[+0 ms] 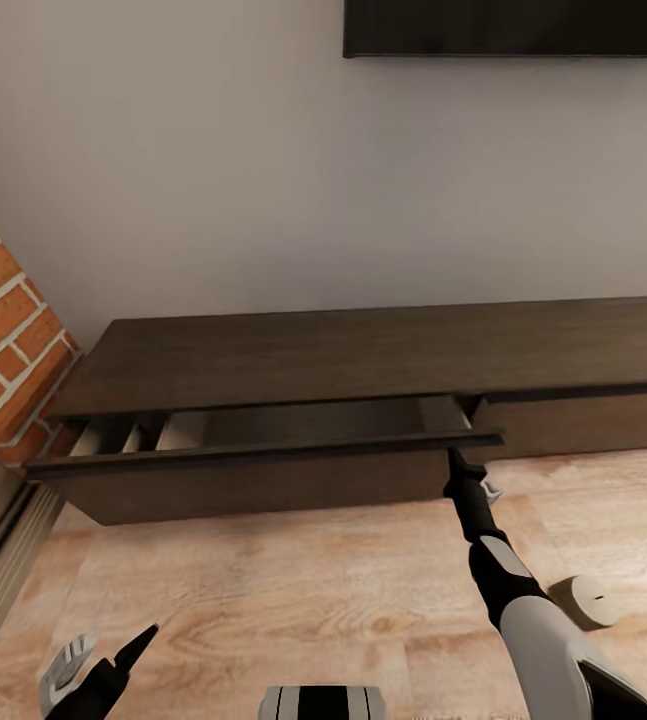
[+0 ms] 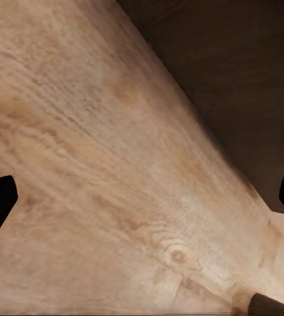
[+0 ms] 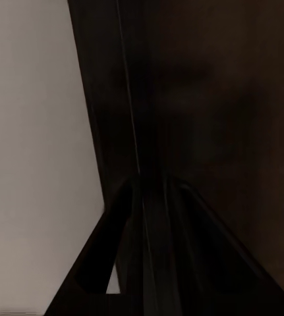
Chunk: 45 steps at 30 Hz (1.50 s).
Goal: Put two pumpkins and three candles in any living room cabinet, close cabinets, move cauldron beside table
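The long dark-brown cabinet (image 1: 363, 350) runs along the wall. Its left drawer (image 1: 263, 455) is pulled partly out, with pale wood showing inside. My right gripper (image 1: 456, 463) is at the right end of that drawer front, and in the right wrist view the right gripper (image 3: 148, 191) is shut on the front's thin top edge. One cream candle (image 1: 588, 600) sits on the floor beside my right forearm. My left gripper (image 1: 98, 660) hangs low over the floor, open and holding nothing. The pumpkins and the cauldron are out of view.
A brick fireplace (image 1: 3, 350) with a stepped hearth stands to the left of the cabinet. A dark screen (image 1: 513, 25) hangs on the wall above. Light wood floor (image 1: 293, 580) lies in front of the cabinet. The left wrist view looks down at the floor (image 2: 102, 164) and the cabinet front (image 2: 247, 79).
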{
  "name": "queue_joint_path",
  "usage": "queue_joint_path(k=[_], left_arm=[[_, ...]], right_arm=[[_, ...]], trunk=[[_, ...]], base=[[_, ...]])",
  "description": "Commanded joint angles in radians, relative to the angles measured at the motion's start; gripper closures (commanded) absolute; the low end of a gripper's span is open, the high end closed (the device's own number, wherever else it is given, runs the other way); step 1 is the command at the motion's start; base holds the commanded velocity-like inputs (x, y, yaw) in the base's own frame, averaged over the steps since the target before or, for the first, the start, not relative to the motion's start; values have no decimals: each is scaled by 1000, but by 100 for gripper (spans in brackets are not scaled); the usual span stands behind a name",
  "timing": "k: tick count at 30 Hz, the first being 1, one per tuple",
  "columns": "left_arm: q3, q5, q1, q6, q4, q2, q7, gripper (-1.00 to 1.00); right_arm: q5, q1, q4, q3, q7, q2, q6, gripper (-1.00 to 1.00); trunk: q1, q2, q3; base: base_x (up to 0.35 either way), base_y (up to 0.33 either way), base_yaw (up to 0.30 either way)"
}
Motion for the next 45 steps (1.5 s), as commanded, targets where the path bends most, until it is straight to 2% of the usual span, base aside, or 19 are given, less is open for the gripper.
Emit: queue_joint_path(k=[1,45], left_arm=[[2,6,0,6,-1,0,-1,-100],[3,12,0,6,-1,1,-3,-100]], right_arm=[[-33,-1,-17,-22,5,-6,14,100],[-25,-1,-17,-21,4,-6,14,100]], trunk=[[-1,0,-1],[-1,0,-1]], base=[[-129,0,0],[-123,0,0]])
